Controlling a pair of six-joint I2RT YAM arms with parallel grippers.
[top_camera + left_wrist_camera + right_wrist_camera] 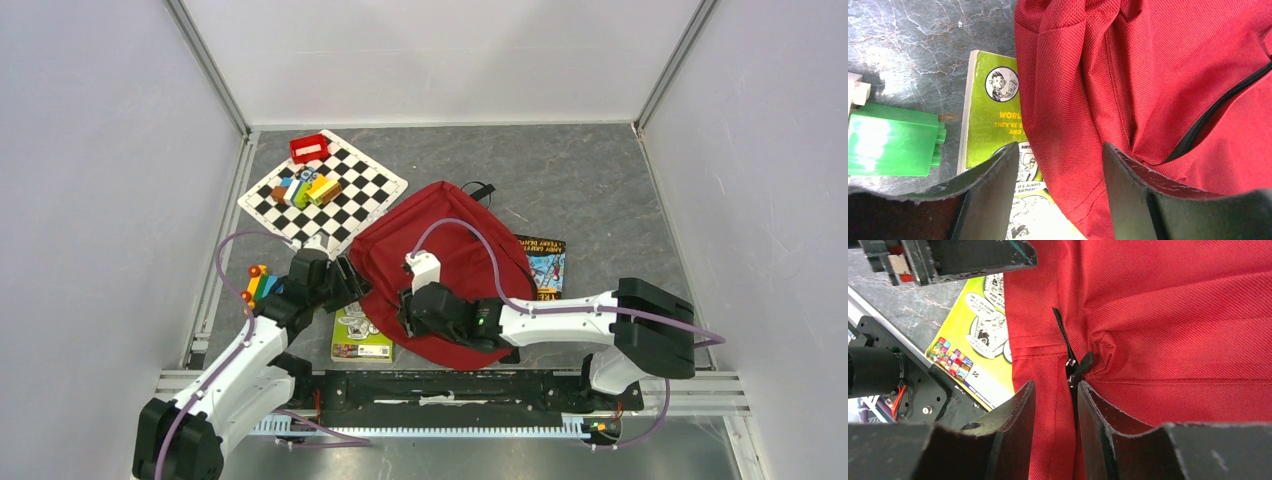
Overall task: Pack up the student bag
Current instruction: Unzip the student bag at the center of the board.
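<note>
One backpack (450, 250), two books (361, 335), one checkered mat (375, 190), one red box (309, 148), roughly six toy blocks (308, 189)

**Fig. Enclosed robot test cell in a laboratory, viewed from above.**
You are looking into a boxed-in bench: plain white panels (100, 150) wall off three sides, held at the corners by bare aluminium profile posts (205, 62). The grey marbled tabletop (590, 180) ends at a black mounting rail (450, 385), where your left arm (240, 365) and right arm (560, 312) are bolted side by side, their lilac cables (228, 255) looping in the open. Small props, among them a chequered mat (322, 190), lie on the tabletop.
</note>
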